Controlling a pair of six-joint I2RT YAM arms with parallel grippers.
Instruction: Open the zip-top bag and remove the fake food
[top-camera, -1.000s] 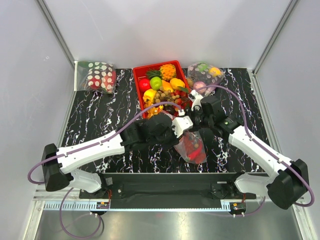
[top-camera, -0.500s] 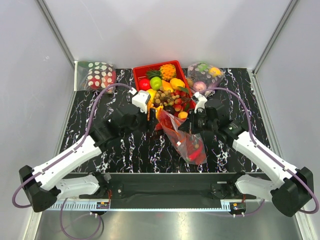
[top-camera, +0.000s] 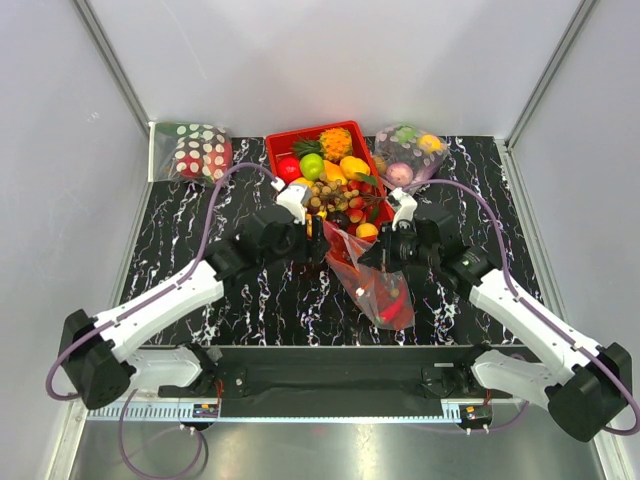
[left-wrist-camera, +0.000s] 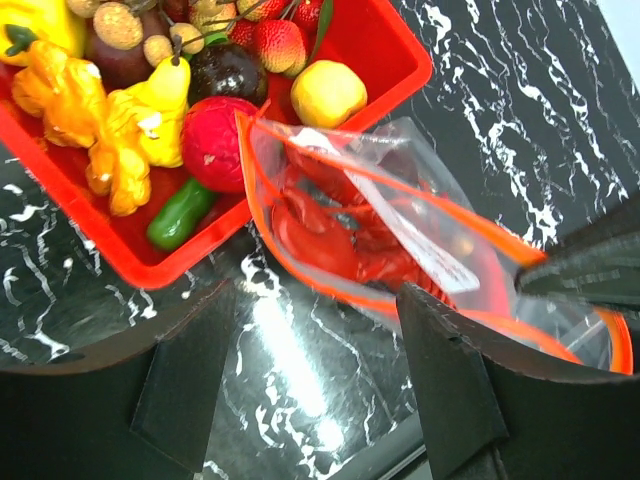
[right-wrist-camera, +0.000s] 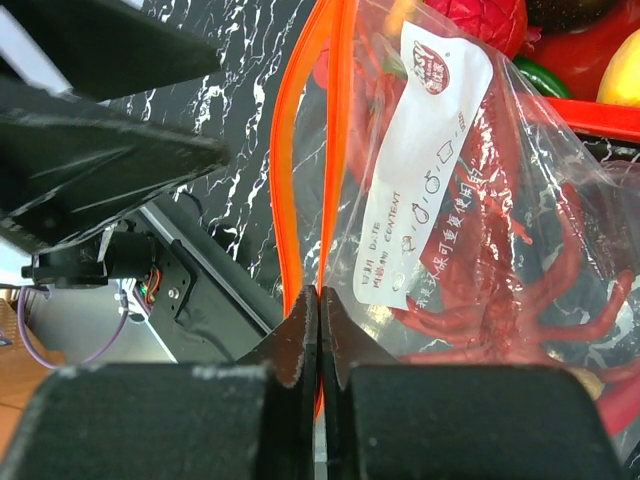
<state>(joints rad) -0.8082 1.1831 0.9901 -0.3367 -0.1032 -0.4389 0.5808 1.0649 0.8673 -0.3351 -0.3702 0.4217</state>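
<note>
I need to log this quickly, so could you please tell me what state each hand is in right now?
Left hand: open, gripping nothing.
Right hand: closed on the zip-top bag at its orange zip strip.

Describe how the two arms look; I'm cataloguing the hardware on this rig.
The left arm and the right arm match: white shells on the long links, with black joint housings and black bases. A purple cable loops along each arm from base to wrist, and a small white block sits at each wrist. The jaws are flat, matte black wedges.
</note>
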